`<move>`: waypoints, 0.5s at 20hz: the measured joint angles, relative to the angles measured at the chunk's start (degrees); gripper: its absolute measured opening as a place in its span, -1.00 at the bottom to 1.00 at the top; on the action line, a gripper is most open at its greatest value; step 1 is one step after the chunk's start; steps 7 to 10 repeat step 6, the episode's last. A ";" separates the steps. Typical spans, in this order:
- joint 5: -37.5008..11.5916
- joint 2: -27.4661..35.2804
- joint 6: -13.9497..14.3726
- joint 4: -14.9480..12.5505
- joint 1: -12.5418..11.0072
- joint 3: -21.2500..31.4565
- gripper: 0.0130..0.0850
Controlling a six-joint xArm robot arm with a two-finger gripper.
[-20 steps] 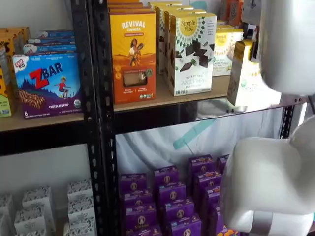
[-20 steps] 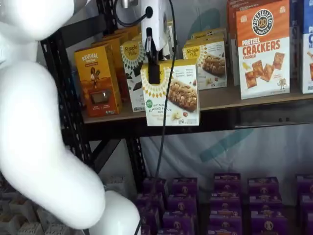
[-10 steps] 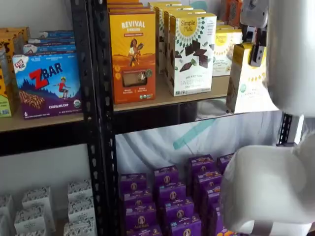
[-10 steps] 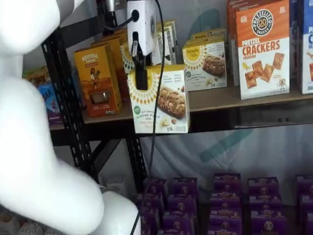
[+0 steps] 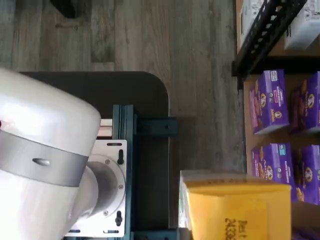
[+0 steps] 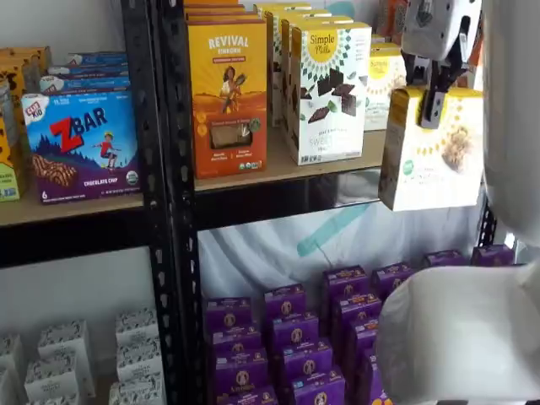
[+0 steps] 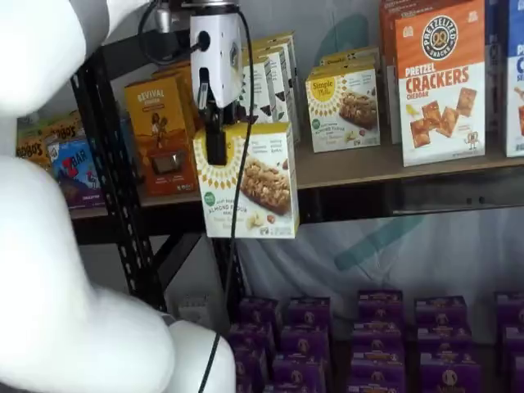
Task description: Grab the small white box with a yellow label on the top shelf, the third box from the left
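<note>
Wrist view cuts off small white box, tool clamped on it, clear of top shelf.

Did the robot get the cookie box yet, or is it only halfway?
Mostly done. The small white box with the yellow top is already off the top shelf and hangs in the air in front of it, seen in both shelf views. The hand is shut on its top edge, carrying it. What's left, probably: bringing it fully away and setting it down somewhere.

small white box cut by the wrist view's edge, its print blurred, purple boxes cropped at right
</note>
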 joint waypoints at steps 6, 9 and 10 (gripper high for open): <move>-0.24 -1.09 2.06 0.24 1.98 1.31 -0.44; -0.24 -1.09 2.06 0.24 1.98 1.31 -0.44; -0.24 -1.09 2.06 0.24 1.98 1.31 -0.44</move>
